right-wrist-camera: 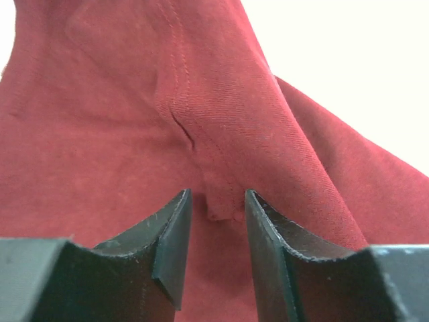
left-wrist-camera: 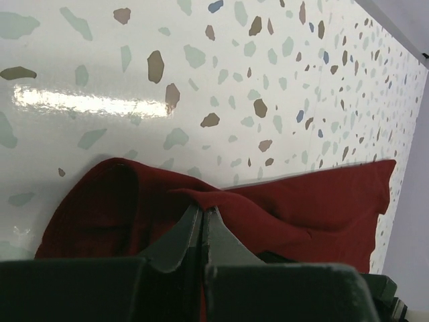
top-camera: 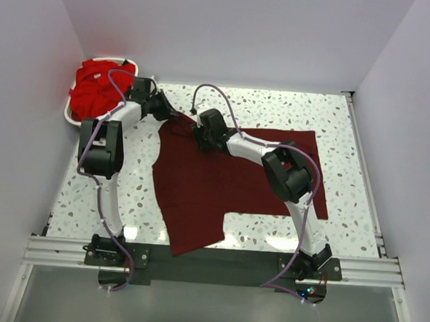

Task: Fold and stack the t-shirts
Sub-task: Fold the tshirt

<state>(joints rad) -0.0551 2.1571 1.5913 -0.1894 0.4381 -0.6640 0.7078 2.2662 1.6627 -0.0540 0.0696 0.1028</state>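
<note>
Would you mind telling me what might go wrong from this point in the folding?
The right pincer stands open around only a narrow seam ridge of the maroon t-shirt; closing may catch too little and slip.
The left pincer is shut on a bunched edge, so lifting could carry wrinkles into the fold.
The shirt's bottom reaches the table's near edge and might drag off.

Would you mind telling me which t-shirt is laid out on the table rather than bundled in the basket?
The dark maroon t-shirt, spread across the table; the bright red t-shirts lie bunched in the white basket at the far left.
</note>
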